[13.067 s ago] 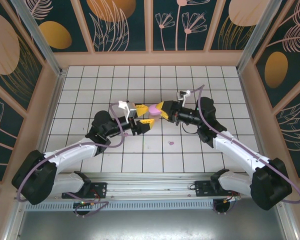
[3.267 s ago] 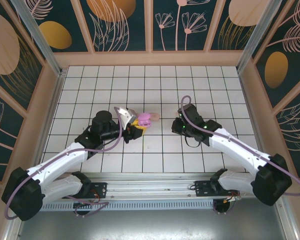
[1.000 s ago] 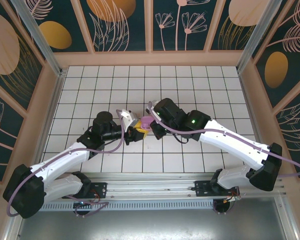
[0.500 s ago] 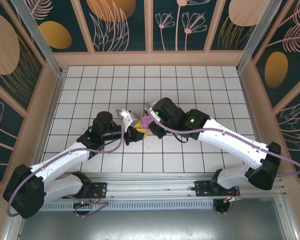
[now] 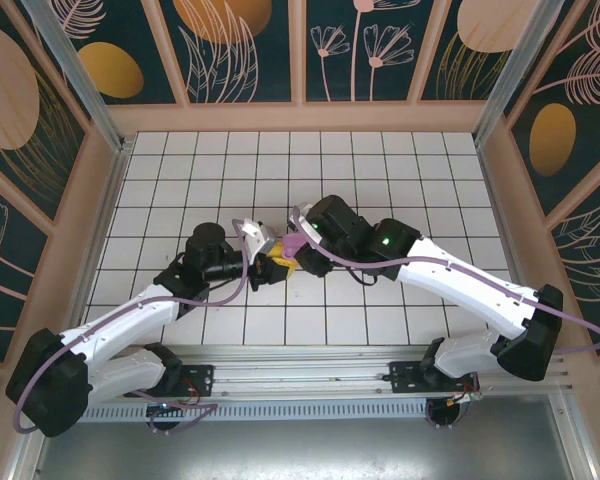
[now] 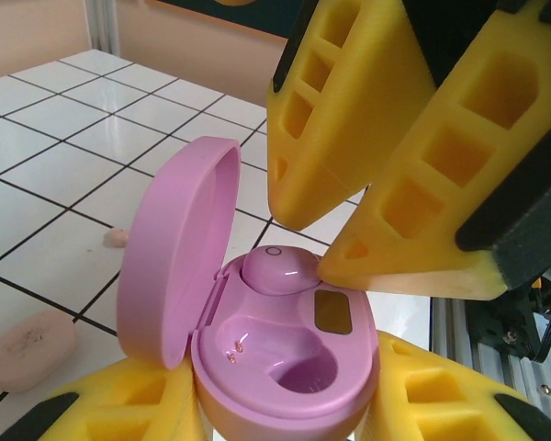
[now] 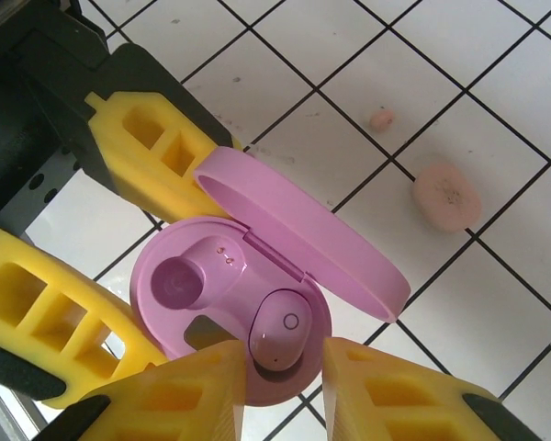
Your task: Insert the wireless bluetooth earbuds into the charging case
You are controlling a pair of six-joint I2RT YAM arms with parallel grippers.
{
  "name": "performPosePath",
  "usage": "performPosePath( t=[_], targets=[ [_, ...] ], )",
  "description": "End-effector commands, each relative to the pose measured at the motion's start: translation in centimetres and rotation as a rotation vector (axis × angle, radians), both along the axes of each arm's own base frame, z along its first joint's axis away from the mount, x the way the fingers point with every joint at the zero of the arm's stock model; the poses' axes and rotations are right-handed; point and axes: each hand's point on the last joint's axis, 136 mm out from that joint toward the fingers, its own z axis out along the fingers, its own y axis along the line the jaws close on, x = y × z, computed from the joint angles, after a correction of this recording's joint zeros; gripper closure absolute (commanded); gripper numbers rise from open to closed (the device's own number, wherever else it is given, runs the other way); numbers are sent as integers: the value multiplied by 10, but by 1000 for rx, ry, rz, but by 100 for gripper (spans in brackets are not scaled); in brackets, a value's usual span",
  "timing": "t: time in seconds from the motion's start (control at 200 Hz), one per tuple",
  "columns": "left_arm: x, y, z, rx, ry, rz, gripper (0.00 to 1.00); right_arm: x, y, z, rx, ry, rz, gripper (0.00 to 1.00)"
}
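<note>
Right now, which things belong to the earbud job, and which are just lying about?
In the job: lilac charging case, lid open, in the left end effector; lilac earbud seated in it; right end effector, open over that bud.
Lying about: pink oval piece and small pink bud on the table.

The raised lid blocks the charging case on one side; the left tool flanks it, the right tool crowds the seated earbud. The empty socket lies open from above.
</note>
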Motion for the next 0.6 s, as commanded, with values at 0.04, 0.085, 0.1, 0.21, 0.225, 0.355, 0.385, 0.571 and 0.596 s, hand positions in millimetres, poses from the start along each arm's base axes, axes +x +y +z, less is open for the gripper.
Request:
performPosePath(
  t=[0.04,0.085,0.1,0.21,0.225,0.355,0.385,0.571,0.596],
  targets=[
    [-1,-1,18,-44,-40,-3,77,-7,5,29,79,-19,24,72],
    [-1,0,19,-44,-43,4,77,-6,4,37,104,-28,15,72],
    [0,0,19,-44,-43,6,77,-6,4,40,112,-32,13,72],
    [2,3,22,-47,-50,32,77,-10,3,65,213,-39,18,72],
    [3,3,22,-48,-51,35,77,-10,3,67,226,-39,16,72],
    [5,5,26,-57,-54,59,77,-10,-5,91,345,-30,4,72],
    [5,5,28,-61,-54,63,77,-9,-7,94,369,-25,-1,73],
    [8,7,33,-79,-20,91,78,6,-30,108,493,0,-96,73],
    [9,7,34,-80,-14,94,78,11,-35,107,504,6,-127,73]
  ],
)
